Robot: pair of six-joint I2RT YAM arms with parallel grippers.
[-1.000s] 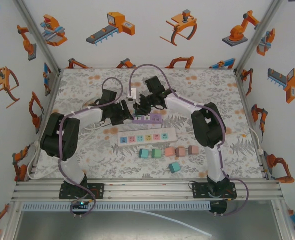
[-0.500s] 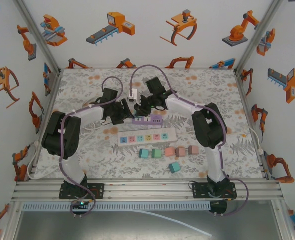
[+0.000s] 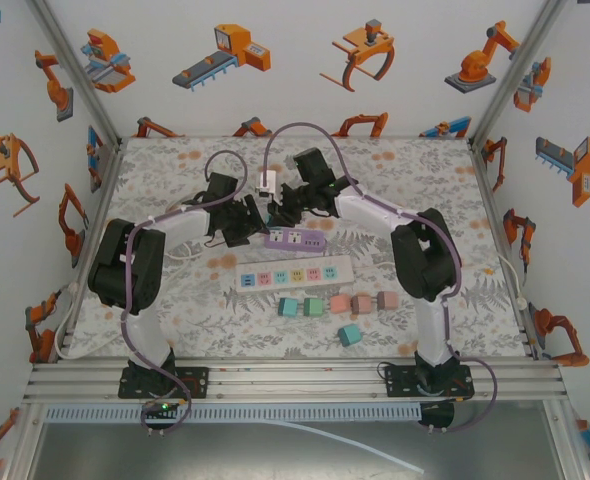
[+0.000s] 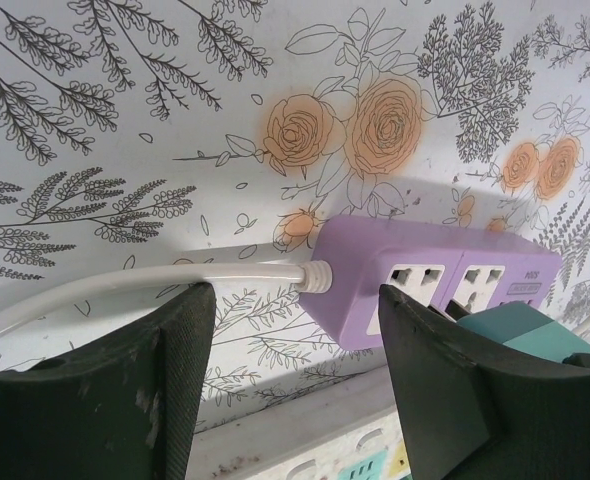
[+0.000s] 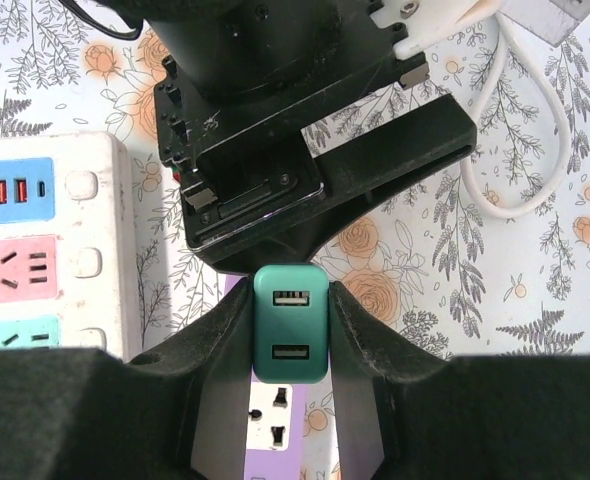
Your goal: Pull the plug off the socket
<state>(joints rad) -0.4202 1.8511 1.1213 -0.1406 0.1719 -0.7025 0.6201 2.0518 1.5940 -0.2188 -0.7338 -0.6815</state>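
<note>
My right gripper (image 5: 290, 305) is shut on the teal two-port plug (image 5: 290, 322), one finger on each side of it. Just under the plug lies the purple socket strip (image 5: 275, 440) with an empty outlet showing. In the top view the strip (image 3: 295, 239) rests slightly tilted on the flowered mat, with my right gripper (image 3: 281, 214) above its left end. My left gripper (image 4: 293, 300) is open and nothing sits between its fingers. The strip's cable end (image 4: 415, 285) lies just beyond them, and the plug (image 4: 515, 325) hangs at the strip's left end.
A white power strip (image 3: 295, 273) with coloured outlets lies in front of the purple one, and several pastel blocks (image 3: 340, 305) sit nearer the arm bases. The purple strip's white cable (image 4: 145, 280) runs left. A white camera (image 3: 267, 182) with a looped cable sits on my right gripper.
The purple strip has settled onto the mat and shows more fully. My right gripper has drawn up and back with the plug. My left gripper has shifted slightly right.
</note>
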